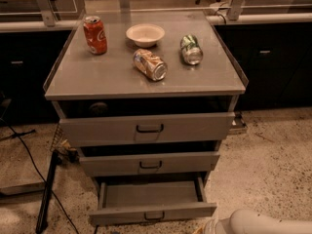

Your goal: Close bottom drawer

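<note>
The bottom drawer (152, 212) of the grey cabinet stands pulled out towards me, its bare grey inside open to view and its narrow front, with the small dark loop handle at centre, low near the speckled floor (273, 155). My gripper (204, 228) sits at the lower edge of the view, just beside the right end of that drawer front. It is shut and mostly cut off there, so I cannot tell whether it touches the front. My pale forearm (273, 223) runs off to the right behind it.

Above, the middle drawer (150, 164) and the top drawer (148, 128) each show a dark gap over their fronts. On the counter (97, 77) a red can (94, 34) stands upright at the back left, a pale bowl (145, 34) sits near the back centre, a tan can (150, 64) lies on its side in front of the bowl, and a green can (191, 49) lies on its side to the right. A black pole (48, 191) leans on the floor left of the cabinet.
</note>
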`<state>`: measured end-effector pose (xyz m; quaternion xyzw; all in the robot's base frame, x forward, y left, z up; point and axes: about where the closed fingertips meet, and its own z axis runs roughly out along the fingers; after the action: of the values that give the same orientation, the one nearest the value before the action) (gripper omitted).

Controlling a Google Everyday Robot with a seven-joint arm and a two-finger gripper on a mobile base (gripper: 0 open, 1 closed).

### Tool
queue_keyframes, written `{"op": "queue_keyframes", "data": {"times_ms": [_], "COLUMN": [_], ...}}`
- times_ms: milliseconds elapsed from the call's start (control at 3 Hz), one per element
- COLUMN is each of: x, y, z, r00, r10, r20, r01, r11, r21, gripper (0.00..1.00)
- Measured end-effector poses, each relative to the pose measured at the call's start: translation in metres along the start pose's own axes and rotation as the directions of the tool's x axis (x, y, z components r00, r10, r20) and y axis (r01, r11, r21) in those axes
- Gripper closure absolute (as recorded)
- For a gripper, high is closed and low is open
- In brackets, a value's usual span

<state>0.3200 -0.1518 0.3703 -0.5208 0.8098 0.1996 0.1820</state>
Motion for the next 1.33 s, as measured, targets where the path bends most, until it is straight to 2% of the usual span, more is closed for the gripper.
{"op": "queue_keyframes", "data": {"times_ms": [667,1000,1333], "x": [0.003,0.005,0.004], "y": [-0.002,-0.016,-0.039], "z": [0.013,0.041,0.072], "r00": [1.0,0.999,0.99], "r10": [0.002,-0.036,-0.088], "r20": [0.002,0.041,0.107], "r01": [-0.002,0.035,0.079], "r11": [0.9999,0.9993,0.9933], "r21": [-0.017,0.013,0.085], "gripper": [1.0,1.0,1.0]}}
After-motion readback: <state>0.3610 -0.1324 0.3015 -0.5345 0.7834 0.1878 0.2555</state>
